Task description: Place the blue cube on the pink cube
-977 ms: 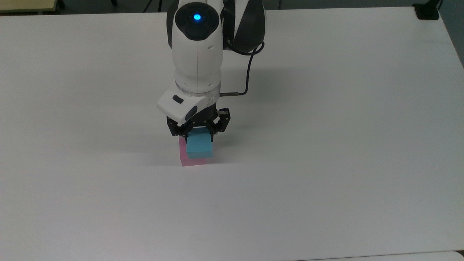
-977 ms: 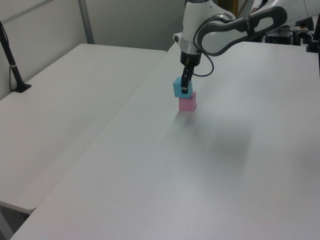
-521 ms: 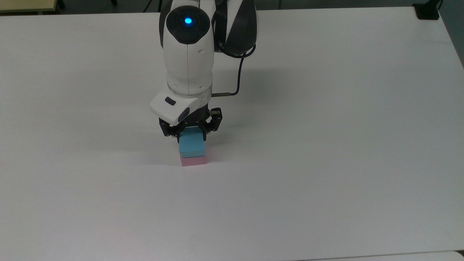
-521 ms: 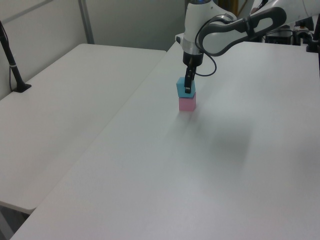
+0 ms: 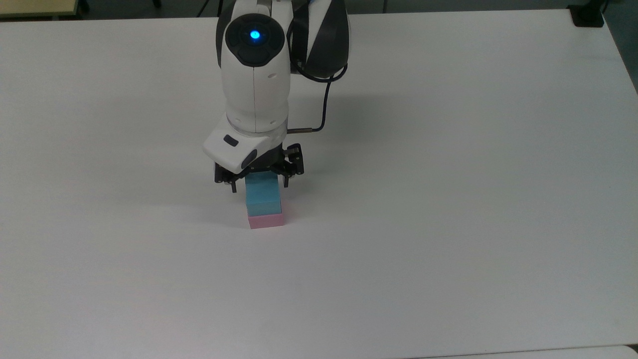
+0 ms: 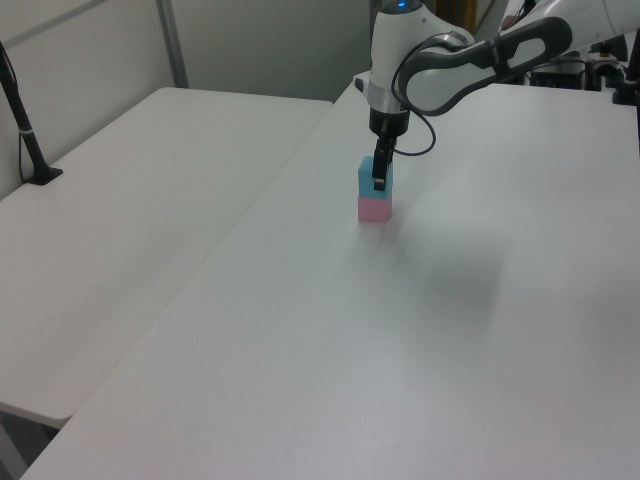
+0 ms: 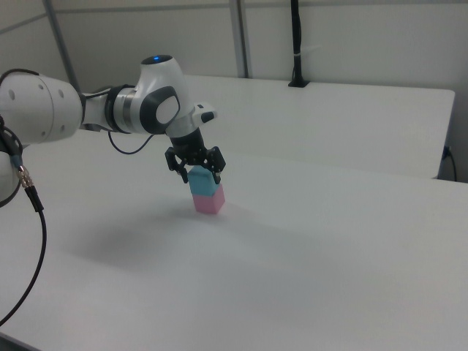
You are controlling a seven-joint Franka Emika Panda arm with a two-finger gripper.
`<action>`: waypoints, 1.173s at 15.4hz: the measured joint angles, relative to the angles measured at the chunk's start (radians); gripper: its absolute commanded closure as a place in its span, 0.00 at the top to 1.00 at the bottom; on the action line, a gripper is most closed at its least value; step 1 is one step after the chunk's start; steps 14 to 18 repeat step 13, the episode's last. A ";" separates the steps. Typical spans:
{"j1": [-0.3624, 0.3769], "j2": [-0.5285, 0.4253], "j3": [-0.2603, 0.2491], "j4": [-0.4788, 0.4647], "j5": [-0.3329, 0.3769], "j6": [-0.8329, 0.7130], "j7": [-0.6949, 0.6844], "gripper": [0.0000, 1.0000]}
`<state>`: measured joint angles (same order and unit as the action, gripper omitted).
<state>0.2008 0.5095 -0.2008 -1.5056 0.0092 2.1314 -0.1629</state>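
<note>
Releasing step, as I judged it: blue cube [image 5: 264,197] sat on top of pink cube [image 5: 266,220], stack near mid worktop [image 5: 448,199]. My tool [image 5: 259,185] hung over the blue one w/ fingers spread, one on each side. In the top view a thin gap showed betw. the finger on the top view's left and the cube face, so nothing was pinched.

How to finish well (judgement, not obs.):
- Lift straight up, no sideways drift. Fingertips were level w/ the upper part of the cube, so any lateral move could clip it and shove it off.
- Go slow for the first bit of the rise, until tips are above the top face.
- Keep fingers as wide as they were; no re-closing.
- Check alignment after retreat.

Appearance of task items:
- Blue: light sky-blue, matte, plain faces, upright, not tilted as far as I could tell.
- Pink: pastel, matte, approx. same size, flat on worktop.
- Top view: side edges lined up closely.
- Left view: blue [image 6: 375,178] squarely over pink [image 6: 374,209].
- Right view: blue [image 7: 204,186] seemed set a touch toward the right view's left of pink [image 7: 210,202]; may be just the viewing angle. Tool [image 7: 200,174] straddled it there too.
</note>
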 measured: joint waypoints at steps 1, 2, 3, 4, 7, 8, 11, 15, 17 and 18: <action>-0.001 -0.011 -0.003 0.004 0.000 -0.018 0.000 1.00; -0.002 -0.031 -0.006 0.008 0.000 -0.043 0.001 1.00; -0.003 -0.061 -0.007 0.012 0.000 -0.080 0.017 1.00; -0.004 -0.100 -0.007 0.016 0.000 -0.136 0.050 1.00; -0.014 -0.244 0.005 0.023 -0.023 -0.365 0.134 1.00; -0.029 -0.293 0.023 0.022 -0.038 -0.429 0.149 1.00; -0.087 -0.437 0.087 -0.031 -0.091 -0.514 0.204 1.00; -0.102 -0.509 0.101 -0.089 -0.111 -0.516 0.292 1.00; -0.102 -0.509 0.101 -0.089 -0.111 -0.516 0.292 1.00; -0.102 -0.509 0.101 -0.089 -0.111 -0.516 0.292 1.00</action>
